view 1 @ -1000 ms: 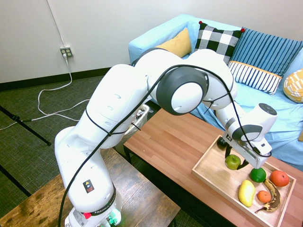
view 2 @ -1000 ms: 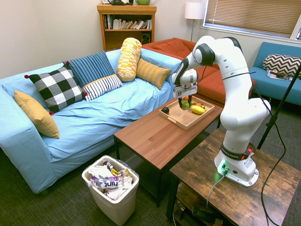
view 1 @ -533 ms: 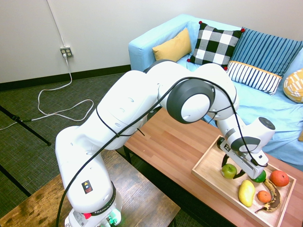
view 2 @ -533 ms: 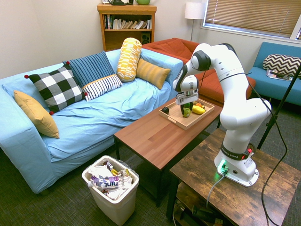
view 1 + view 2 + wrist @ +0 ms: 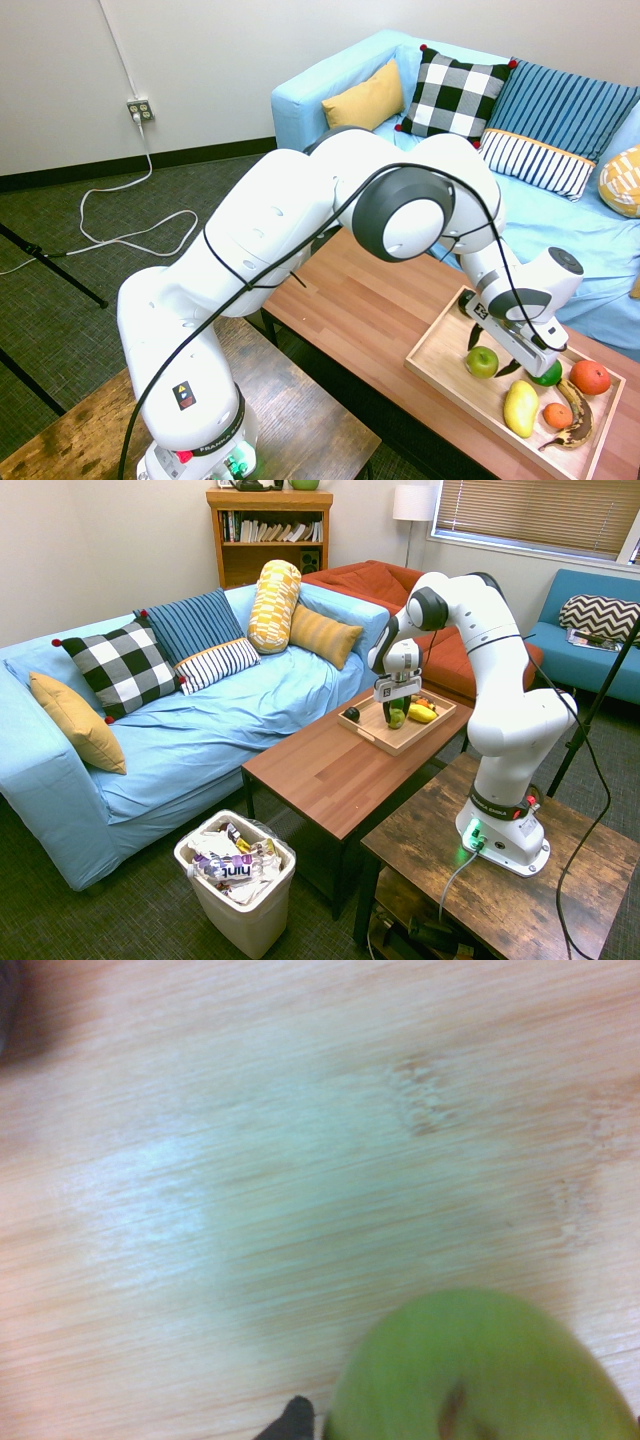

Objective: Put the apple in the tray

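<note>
**Yellow-green apple down in the tray, sitting between my spread fingers**

Glossy yellow-green skin is telling me the apple (image 5: 482, 362) is going to be slick. I am judging it firm and fairly light, round enough to roll if nudged, and liable to bruise under a hard squeeze. The best hold looks to be across its widest middle, one finger on each side, with the dimpled top facing up toward my wrist.

Right now the apple is lying on the pale wood floor of the tray (image 5: 433, 362), toward the end nearest the open desk (image 5: 360, 300). My fingers (image 5: 489, 352) are standing spread, dark tips slanting down on either side of the fruit. From the first exterior view I am reading a little space between each tip and the skin, so I am not squeezing it; whether a tip is grazing it, I cannot tell. The second exterior view is showing the apple (image 5: 397, 719) low under my hand, too small to settle that. In the wrist view the apple (image 5: 480, 1370) is filling the lower part of the picture, blurred, with bare tray (image 5: 250, 1160) wood all around it.

The other fruits are lying further along the tray: a darker green fruit (image 5: 547, 375) just beside my hand, a yellow fruit (image 5: 520, 408), an orange (image 5: 590, 376) and a banana (image 5: 573, 420), all apart from the apple.
</note>
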Tool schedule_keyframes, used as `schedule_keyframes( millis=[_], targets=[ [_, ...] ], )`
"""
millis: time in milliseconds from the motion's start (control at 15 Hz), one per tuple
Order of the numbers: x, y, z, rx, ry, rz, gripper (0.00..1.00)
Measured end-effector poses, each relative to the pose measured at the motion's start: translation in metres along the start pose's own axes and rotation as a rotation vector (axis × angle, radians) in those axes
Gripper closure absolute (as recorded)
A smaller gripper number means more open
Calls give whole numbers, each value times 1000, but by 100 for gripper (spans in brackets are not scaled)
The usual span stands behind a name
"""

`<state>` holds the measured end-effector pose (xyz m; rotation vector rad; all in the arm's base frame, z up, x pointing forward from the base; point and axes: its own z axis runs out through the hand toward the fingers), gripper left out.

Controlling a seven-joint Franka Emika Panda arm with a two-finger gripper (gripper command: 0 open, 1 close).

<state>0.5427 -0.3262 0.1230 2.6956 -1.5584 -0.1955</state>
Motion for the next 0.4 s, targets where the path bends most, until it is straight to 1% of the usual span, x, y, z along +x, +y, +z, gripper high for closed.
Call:
schedule_keyframes(
  millis=[200,400],
  targets=[
    [4,2,-25,23,29,7,0],
    [5,10,-71,63,72,20,0]
  ],
)
